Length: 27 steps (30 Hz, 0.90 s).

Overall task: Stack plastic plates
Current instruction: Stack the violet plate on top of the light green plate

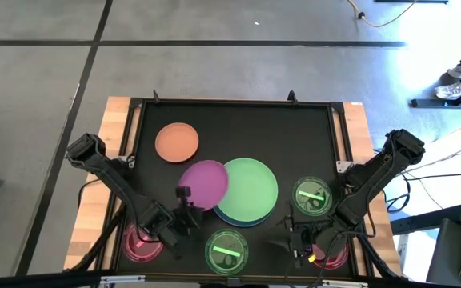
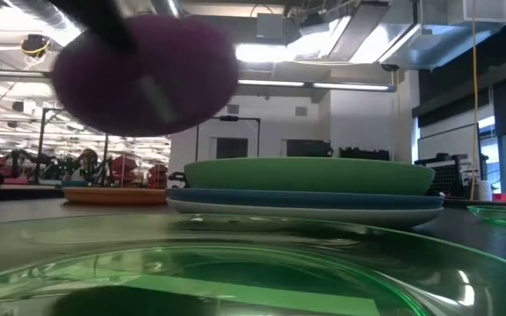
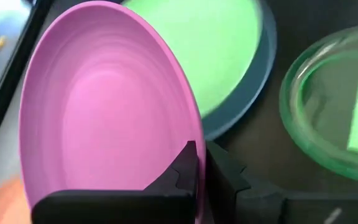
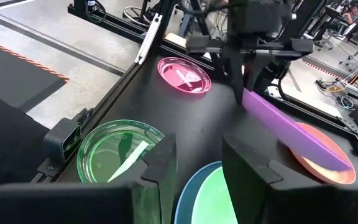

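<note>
High view: left gripper [image 1: 184, 194] pinches the purple plate's [image 1: 206, 184] rim, lifted, overlapping the green-topped stack [image 1: 250, 192], probably for stacking. Right gripper [image 1: 294, 238] waits, fingers apart, empty.

Nine plates sit on or above the dark worktop [image 1: 238, 128], taking the stack of large ones as the landmark. That stack holds three: a green plate [image 1: 250, 188] on top, a blue plate [image 2: 306, 198] under it, a white plate [image 2: 306, 212] at the bottom. There are two medium plates: one orange plate [image 1: 177, 142] well apart from the stack toward the far left, and one purple plate [image 1: 205, 183] lifted at the stack's left edge. There are four small see-through dishes: two green, one green dish [image 1: 226, 250] just in front of the stack and another green dish [image 1: 313, 195] just right of it; two pink, one pink dish [image 1: 142, 242] at front left and another pink dish [image 1: 330, 254] at front right.
</note>
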{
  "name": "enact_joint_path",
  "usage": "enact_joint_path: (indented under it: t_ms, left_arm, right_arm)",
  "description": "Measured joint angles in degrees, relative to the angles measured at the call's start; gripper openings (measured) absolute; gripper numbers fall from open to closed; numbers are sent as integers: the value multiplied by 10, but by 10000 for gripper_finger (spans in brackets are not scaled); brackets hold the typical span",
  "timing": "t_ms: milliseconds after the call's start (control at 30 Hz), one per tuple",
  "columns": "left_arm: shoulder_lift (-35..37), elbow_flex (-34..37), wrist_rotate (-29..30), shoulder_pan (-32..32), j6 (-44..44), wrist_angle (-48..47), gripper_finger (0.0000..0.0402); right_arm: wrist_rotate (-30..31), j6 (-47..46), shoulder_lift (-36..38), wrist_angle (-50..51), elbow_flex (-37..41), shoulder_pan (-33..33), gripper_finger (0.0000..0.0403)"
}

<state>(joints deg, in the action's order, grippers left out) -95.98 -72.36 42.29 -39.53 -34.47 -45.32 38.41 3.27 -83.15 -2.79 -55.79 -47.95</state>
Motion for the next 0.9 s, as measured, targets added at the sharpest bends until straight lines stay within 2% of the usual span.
enact_joint_path:
  t_ms: [267,500,733,900]
  left_arm:
    - [-26,4,0,35,167,162,16]
    - [-69,4,-10,71,239,246,17]
    - [-120,4,-86,111,309,343,17]
    - [-144,4,-91,132,319,354,17]
  right_arm:
    - [0,0,0,0,0,0,117]
    - [0,0,0,0,0,0,117]
    - [0,0,0,0,0,0,117]
    - [0,0,0,0,0,0,117]
